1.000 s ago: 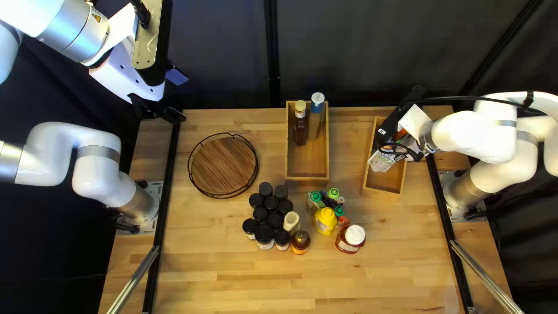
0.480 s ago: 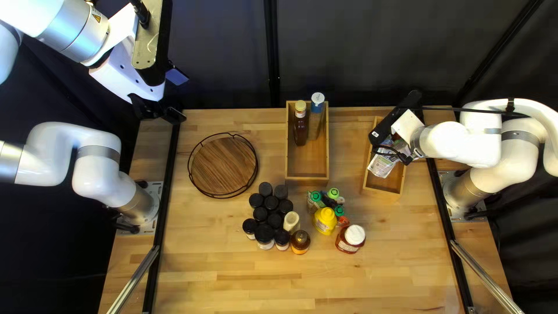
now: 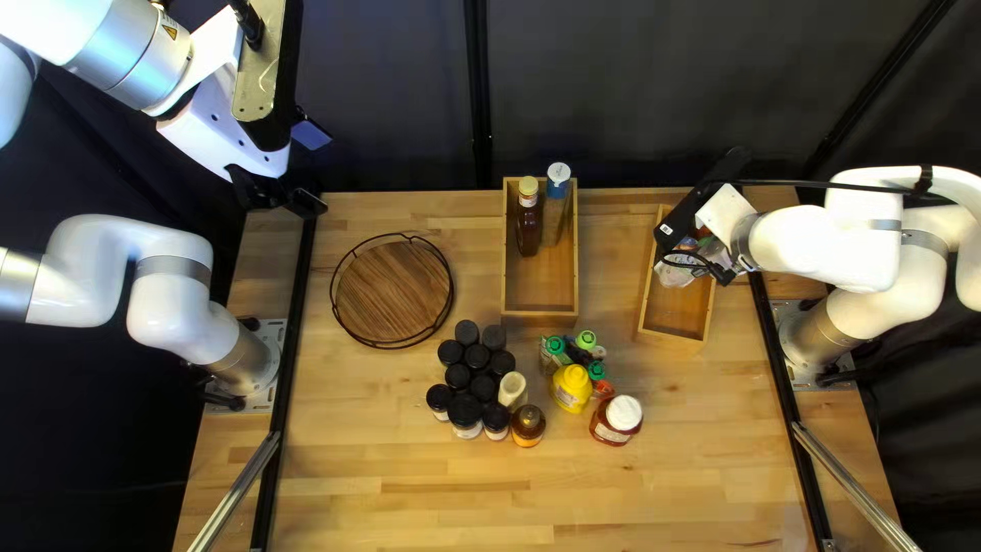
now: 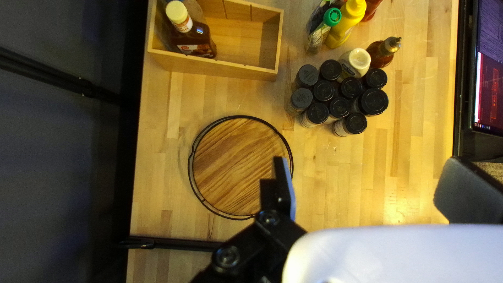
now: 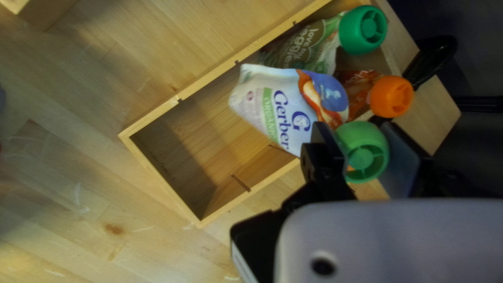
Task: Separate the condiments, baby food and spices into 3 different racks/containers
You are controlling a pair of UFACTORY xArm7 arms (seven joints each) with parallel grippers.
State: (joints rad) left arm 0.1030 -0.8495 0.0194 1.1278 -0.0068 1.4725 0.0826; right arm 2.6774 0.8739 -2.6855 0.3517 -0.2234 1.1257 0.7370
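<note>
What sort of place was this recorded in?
Probably a robotics lab or test station: a left arm and right arm stand at opposite edges of a wooden table, with a dark curtain behind and a lit screen nearby.

The pale wooden surface point(image 3: 409, 501) spreads under the left gripper point(image 3: 284, 192) and the right gripper point(image 3: 721, 274). A dark curtain point(image 3: 654, 92) hangs behind its far edge, with an upright black pole point(image 3: 477, 92) between the two grippers. One black rail point(image 3: 290, 327) runs from near the left gripper, another point(image 3: 785, 368) beside the right. Two silver bars point(image 3: 235, 493) point(image 3: 853, 491) lie well apart from them, nearer the near edge. A lit screen point(image 4: 488, 73) stands beyond that edge, well apart from the left gripper.
</note>
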